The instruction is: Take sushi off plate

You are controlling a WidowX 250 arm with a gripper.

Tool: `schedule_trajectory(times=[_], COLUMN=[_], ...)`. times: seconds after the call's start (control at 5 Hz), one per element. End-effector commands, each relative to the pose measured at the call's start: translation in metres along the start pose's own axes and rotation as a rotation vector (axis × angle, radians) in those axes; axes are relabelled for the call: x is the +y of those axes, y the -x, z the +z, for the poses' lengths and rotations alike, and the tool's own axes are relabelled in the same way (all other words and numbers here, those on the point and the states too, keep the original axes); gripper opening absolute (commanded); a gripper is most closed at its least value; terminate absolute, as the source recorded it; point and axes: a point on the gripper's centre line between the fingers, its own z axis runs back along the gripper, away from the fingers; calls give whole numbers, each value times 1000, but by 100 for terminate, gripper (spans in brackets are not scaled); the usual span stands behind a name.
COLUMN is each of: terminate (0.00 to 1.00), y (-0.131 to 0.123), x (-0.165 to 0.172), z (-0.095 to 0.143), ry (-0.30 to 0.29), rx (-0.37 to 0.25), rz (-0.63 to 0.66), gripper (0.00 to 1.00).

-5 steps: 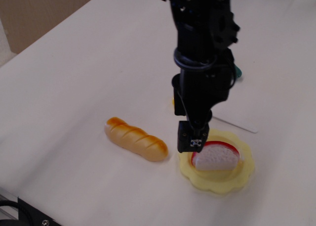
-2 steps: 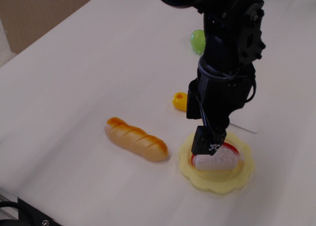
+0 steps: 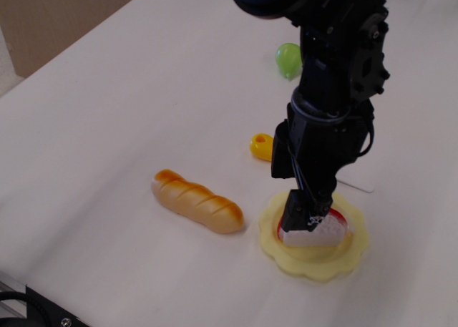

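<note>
The sushi (image 3: 327, 231), bumpy white rice with a red strip on top, lies on the pale yellow scalloped plate (image 3: 315, 265) at the front right of the table. My black gripper (image 3: 304, 218) points straight down and has come onto the sushi's left end. Its near finger (image 3: 297, 207) touches or covers the rice there. The far finger is hidden behind it, so I cannot tell how the jaws stand. The arm hides the plate's back rim.
A glossy golden-brown bread loaf (image 3: 197, 200) lies just left of the plate. A small yellow toy (image 3: 260, 146) sits behind the plate, and a green round toy (image 3: 288, 59) lies farther back. The table's front edge runs along the bottom left.
The gripper has moved right and down, from beside the plate's left rim onto the sushi's left end. The sushi, plate and bread have not moved.
</note>
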Motion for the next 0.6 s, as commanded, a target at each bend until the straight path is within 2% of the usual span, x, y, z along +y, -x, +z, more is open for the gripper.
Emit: schedule_trajectory(times=[0.0,0.2,0.4], terminate=[0,0,0], y=[-6,-7,-11], x=[-8,-14,-14], z=[-7,-18,-23], ry=[-16,-8,-5], rx=[3,22,37], rz=[-4,-7,-13], gripper=[100,100,0])
